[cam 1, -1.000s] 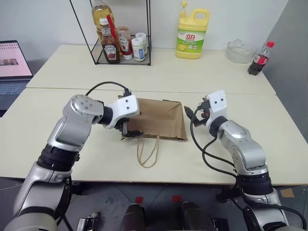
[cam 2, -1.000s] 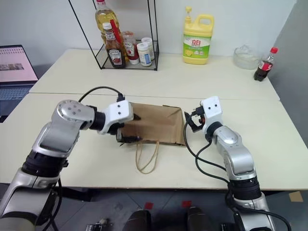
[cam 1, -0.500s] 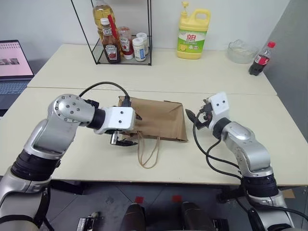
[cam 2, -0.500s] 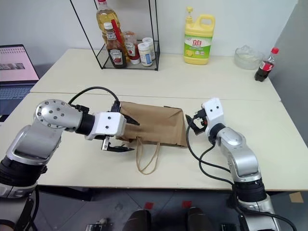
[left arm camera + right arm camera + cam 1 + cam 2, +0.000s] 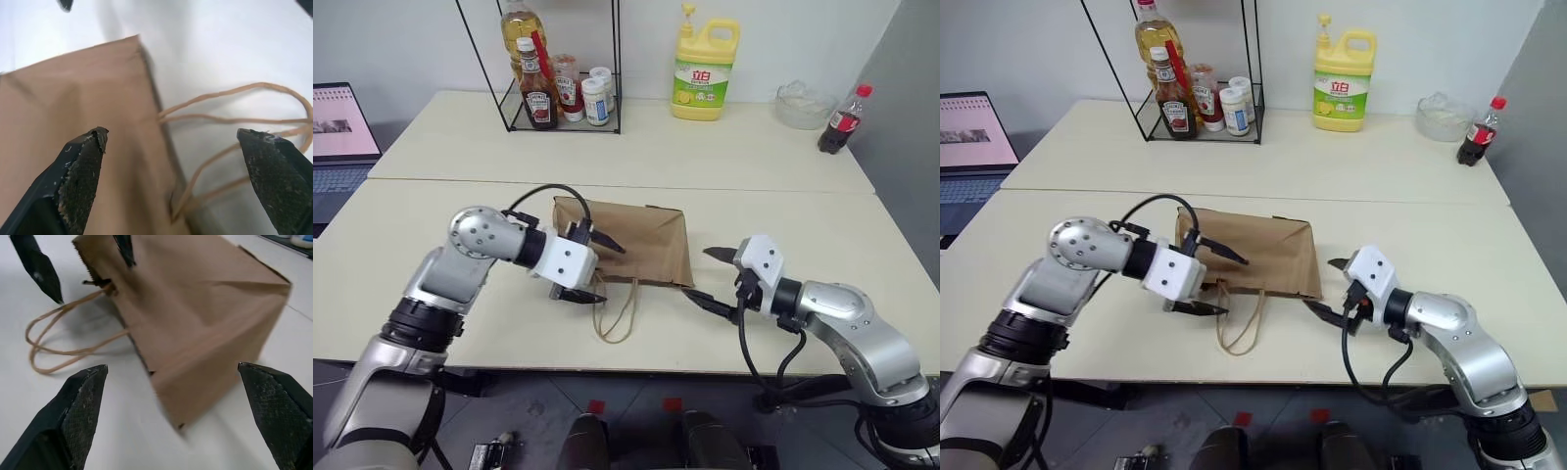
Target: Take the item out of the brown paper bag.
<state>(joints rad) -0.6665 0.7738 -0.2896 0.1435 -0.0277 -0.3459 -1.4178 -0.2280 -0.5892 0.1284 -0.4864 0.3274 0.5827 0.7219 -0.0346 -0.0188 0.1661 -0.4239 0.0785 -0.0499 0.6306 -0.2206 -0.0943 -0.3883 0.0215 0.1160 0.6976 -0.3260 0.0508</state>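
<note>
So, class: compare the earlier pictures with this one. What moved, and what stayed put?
The right pincer drew back from the plain brown paper bag's side toward the table's near edge. The left pincer rolled at the bag's mouth, now straddling its corner. Both are open and hold nothing. The bag and its looped handles lie unmoved.

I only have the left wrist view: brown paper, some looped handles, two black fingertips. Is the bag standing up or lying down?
Observer: The brown paper bag lies flat on the table, handles toward the robot.
Operator: Where's the other arm?
Observer: The right gripper sits open off the bag's right side, not touching it.
Operator: Any sign of the item?
Observer: No, the bag hides whatever is inside.
</note>
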